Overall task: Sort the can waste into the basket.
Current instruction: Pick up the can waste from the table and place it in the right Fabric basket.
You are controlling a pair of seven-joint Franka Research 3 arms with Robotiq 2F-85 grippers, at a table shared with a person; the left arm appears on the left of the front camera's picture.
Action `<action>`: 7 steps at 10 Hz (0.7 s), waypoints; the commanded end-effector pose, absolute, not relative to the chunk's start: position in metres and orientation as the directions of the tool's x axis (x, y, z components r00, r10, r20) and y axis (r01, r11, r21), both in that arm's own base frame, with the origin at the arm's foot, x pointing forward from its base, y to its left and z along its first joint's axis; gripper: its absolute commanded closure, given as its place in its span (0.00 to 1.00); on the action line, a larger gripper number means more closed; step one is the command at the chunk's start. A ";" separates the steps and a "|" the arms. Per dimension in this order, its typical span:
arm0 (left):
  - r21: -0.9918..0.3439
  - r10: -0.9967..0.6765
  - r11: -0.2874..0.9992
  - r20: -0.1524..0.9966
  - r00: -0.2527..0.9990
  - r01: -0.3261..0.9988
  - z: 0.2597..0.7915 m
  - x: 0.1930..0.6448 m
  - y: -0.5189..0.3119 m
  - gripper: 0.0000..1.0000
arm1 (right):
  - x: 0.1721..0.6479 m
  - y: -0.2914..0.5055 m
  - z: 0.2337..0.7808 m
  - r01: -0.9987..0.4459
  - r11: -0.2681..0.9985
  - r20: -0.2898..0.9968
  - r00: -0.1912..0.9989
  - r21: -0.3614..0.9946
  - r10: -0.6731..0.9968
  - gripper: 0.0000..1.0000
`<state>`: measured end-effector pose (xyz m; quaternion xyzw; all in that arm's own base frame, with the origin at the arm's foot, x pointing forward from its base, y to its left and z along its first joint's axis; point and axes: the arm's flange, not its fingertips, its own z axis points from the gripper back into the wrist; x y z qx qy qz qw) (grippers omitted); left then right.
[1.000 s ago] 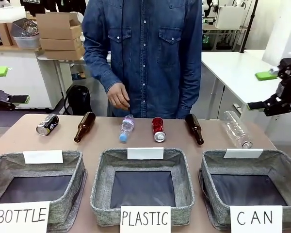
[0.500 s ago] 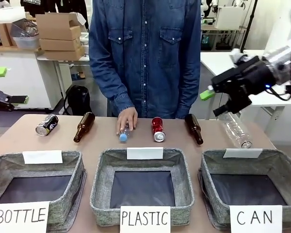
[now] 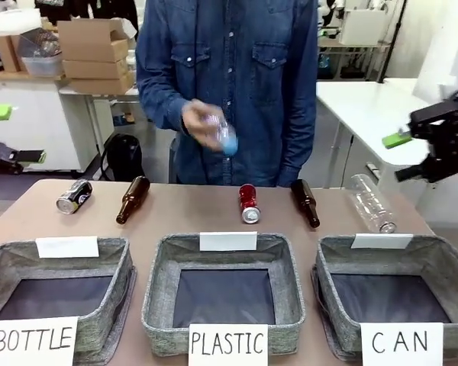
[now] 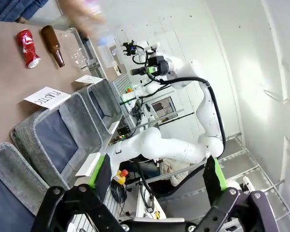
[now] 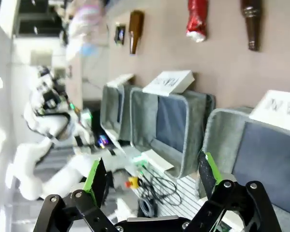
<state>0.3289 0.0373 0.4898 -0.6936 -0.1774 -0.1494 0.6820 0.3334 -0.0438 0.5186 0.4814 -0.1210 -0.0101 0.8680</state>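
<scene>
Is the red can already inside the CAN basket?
No, the red can lies on the table beyond the PLASTIC basket, outside the CAN basket.

Black right pincer (image 5: pixel 151 175) bears green pads (image 5: pixel 92 177).

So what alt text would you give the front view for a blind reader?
A person holds a small clear bottle up in one hand behind a table. On it lie a black can, a red can, two brown bottles and a large clear bottle, with baskets signed BOTTLE, PLASTIC and CAN in front. The right end effector hangs at the right.
</scene>
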 end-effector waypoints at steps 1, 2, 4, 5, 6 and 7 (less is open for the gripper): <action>-0.881 0.054 -0.029 0.471 0.880 0.473 0.491 0.329 0.036 0.00 | 0.310 -0.059 0.512 -0.067 0.528 0.231 0.940 0.846 -0.250 0.00; -0.881 0.054 -0.029 0.471 0.880 0.473 0.491 0.329 0.036 0.00 | 0.311 -0.060 0.509 -0.058 0.521 0.227 0.936 0.852 -0.267 0.00; -0.881 0.054 -0.029 0.471 0.880 0.473 0.491 0.329 0.036 0.00 | 0.340 -0.025 0.514 -0.091 0.536 0.287 0.912 0.839 -0.294 0.00; -0.881 0.054 -0.029 0.471 0.880 0.473 0.491 0.329 0.036 0.00 | 0.362 0.007 0.517 -0.128 0.537 0.298 0.923 0.834 -0.242 0.00; -0.881 0.054 -0.029 0.471 0.880 0.473 0.491 0.329 0.036 0.00 | 0.375 0.031 0.518 -0.148 0.558 0.283 0.945 0.817 -0.164 0.00; -0.881 0.054 -0.029 0.471 0.880 0.473 0.491 0.329 0.036 0.00 | 0.382 0.042 0.517 -0.153 0.583 0.266 0.957 0.798 -0.112 0.00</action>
